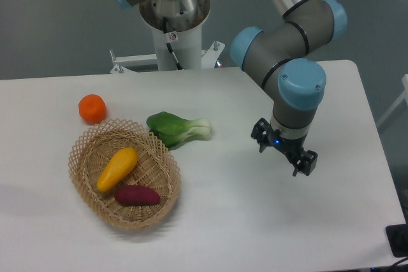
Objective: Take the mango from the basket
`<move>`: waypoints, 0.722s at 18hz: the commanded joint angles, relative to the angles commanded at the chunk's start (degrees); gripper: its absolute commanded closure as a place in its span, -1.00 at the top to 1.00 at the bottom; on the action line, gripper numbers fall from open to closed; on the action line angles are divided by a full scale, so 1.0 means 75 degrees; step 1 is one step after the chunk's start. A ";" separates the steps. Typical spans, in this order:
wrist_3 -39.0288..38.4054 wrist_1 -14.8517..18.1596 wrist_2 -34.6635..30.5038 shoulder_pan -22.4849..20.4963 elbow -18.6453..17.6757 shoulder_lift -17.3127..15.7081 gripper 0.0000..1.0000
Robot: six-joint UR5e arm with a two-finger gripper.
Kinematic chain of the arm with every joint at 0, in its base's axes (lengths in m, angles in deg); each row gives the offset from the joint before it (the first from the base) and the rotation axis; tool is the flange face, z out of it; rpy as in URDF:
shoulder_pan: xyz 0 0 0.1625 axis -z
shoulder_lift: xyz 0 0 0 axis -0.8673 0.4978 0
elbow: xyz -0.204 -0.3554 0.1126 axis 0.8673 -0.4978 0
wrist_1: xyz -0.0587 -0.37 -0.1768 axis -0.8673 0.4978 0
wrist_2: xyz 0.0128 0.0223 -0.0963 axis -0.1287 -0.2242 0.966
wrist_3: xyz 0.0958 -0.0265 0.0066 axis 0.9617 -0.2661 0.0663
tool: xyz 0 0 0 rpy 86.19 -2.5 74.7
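Clearly, the black two-finger gripper (285, 153) hangs over the bare right part of the white table (255, 221), with its fingers spread apart and nothing between them. How high the fingertips are above the surface cannot be told from this view. The grey arm with blue joint caps (299, 81) goes up out of the top edge, so its upper part is cut off.

To the left, near the middle of the table, lies a green leafy bok choy with a pale stem (177, 128), just beside the rim of the shallow oval tan wicker basket (83, 151). Inside the basket lies the smooth elongated yellow mango (117, 168), and a dark purple sweet potato (137, 195) is close under it; whether they touch is unclear. A round orange fruit (92, 108) sits outside, just behind the basket rim.
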 joint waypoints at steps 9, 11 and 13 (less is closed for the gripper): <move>0.0000 0.0012 0.0000 0.0000 0.0012 0.0012 1.00; -0.0012 0.0047 0.0000 0.0000 0.0000 0.0012 1.00; -0.0070 0.0094 0.0000 -0.0012 -0.0035 -0.0035 1.00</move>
